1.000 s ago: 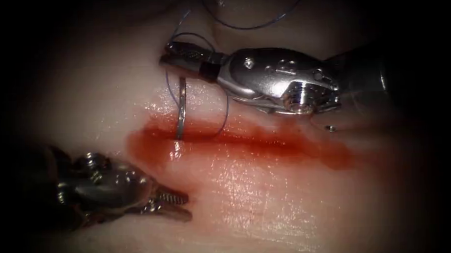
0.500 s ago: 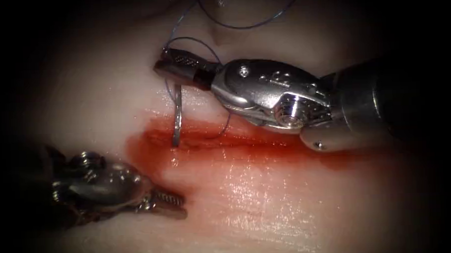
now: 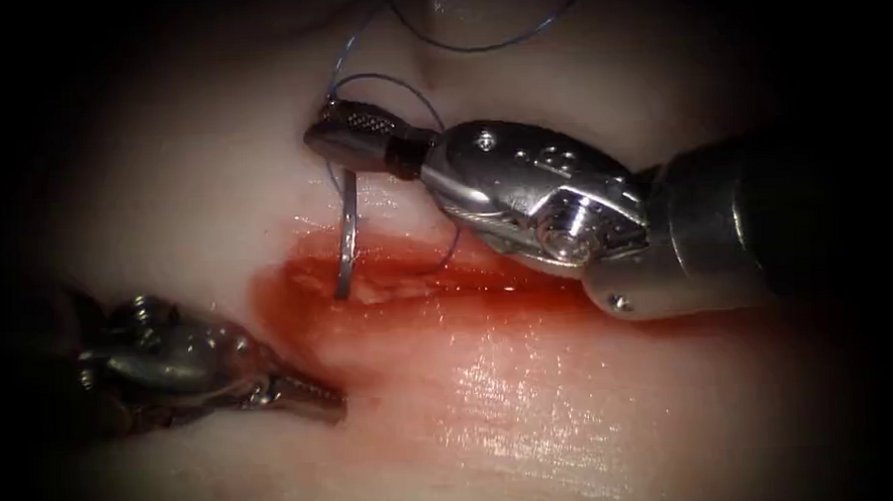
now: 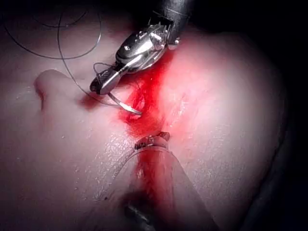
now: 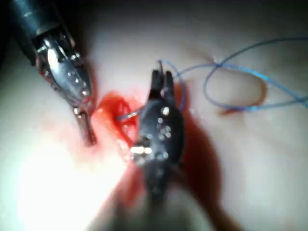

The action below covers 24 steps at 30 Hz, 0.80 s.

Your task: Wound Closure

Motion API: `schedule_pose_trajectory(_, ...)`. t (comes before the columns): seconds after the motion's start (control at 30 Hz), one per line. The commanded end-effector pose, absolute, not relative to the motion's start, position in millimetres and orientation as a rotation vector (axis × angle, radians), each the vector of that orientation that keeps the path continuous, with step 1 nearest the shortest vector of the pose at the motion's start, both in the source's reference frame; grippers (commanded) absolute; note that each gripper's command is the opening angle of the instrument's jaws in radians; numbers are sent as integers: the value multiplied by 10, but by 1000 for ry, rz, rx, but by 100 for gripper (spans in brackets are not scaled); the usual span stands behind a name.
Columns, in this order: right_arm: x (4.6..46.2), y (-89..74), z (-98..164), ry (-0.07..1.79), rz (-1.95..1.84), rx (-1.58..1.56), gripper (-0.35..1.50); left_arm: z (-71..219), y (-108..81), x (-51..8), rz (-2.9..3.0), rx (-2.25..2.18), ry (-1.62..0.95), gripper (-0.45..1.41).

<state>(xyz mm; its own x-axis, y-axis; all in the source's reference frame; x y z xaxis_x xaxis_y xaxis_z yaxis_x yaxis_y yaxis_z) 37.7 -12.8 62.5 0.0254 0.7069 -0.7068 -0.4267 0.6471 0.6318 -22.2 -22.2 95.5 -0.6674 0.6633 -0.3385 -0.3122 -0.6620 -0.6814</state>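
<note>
- Two tools were in view: the right tool (image 3: 339,145) pinched the needle (image 3: 346,239) near its thread end, jaws clamped on it.
- Over the last second it had shifted lower, and the needle's tip sat deeper in the cut (image 3: 408,282), within the red fluid (image 3: 488,308).
- Left tool (image 3: 318,396), jaws pressed together and holding nothing, had drawn back left along the tissue (image 3: 531,406).
- Thread (image 3: 381,84) looped behind the right tool.
- Judged: the bite was progressing.

Since a second ago the right tool (image 3: 348,137), gripping the needle (image 3: 346,246) near its tail, shifts left and down and pushes the tip deeper into the cut (image 3: 408,282), while the left tool (image 3: 308,394) draws back left, its jaws closing.
</note>
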Motion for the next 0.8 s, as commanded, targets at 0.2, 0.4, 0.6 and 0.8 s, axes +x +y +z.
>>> schedule_pose_trajectory(0.2, 384, -141, 631, 1248, 916, 318, -35, 962, -229, -227, 2307, -783, -806, 12)
schedule_pose_trajectory(0.4, 384, -149, 630, 1229, 925, 349, -35, 961, -229, -226, 2307, -783, -808, 12)
schedule_pose_trajectory(0.6, 382, -160, 624, 1220, 919, 365, -35, 959, -228, -224, 2307, -784, -811, 12)
schedule_pose_trajectory(0.8, 385, -165, 618, 1217, 941, 402, -35, 959, -229, -223, 2307, -784, -811, 12)
